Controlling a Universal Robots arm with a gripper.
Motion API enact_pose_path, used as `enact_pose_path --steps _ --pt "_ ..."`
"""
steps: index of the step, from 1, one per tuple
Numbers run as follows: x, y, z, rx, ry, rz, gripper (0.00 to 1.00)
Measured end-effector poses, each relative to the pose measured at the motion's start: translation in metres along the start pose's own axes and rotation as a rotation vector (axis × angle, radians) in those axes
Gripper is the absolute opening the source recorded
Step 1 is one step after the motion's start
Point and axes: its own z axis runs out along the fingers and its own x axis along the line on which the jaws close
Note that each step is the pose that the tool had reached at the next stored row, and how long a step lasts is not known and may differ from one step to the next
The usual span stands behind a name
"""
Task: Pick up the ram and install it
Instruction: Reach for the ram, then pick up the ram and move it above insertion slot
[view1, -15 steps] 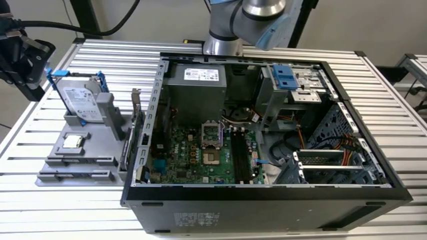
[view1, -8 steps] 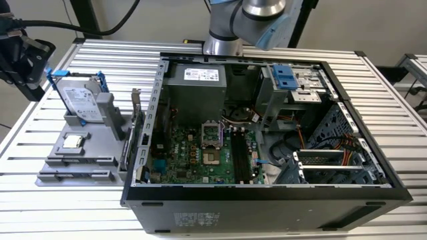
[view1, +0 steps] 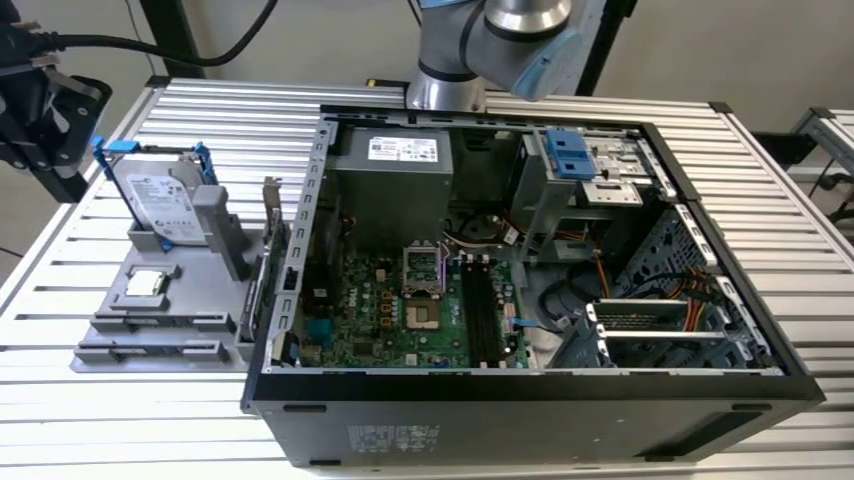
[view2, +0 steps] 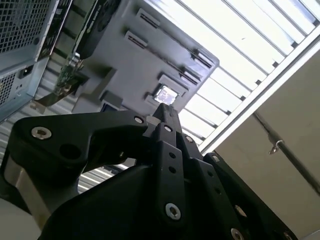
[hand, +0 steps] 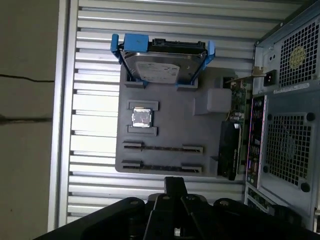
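My gripper (hand: 175, 182), closed and empty, hangs above the tray (hand: 170, 107); I should centre squarely across the ram (hand: 162, 149)

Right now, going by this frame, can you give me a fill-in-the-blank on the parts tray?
1. The hard drive sits in a ____ frame.
2. The ram lies in the gray tray, not in the ____'s memory slots.
3. The processor chip lies between the ram and the ____.
Missing words: blue; motherboard; hard drive.
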Motion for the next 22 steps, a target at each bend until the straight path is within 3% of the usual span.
enact_pose_path --steps 22 --pt "0.0 0.0 0.0 -0.002 0.0128 -0.274 0.0"
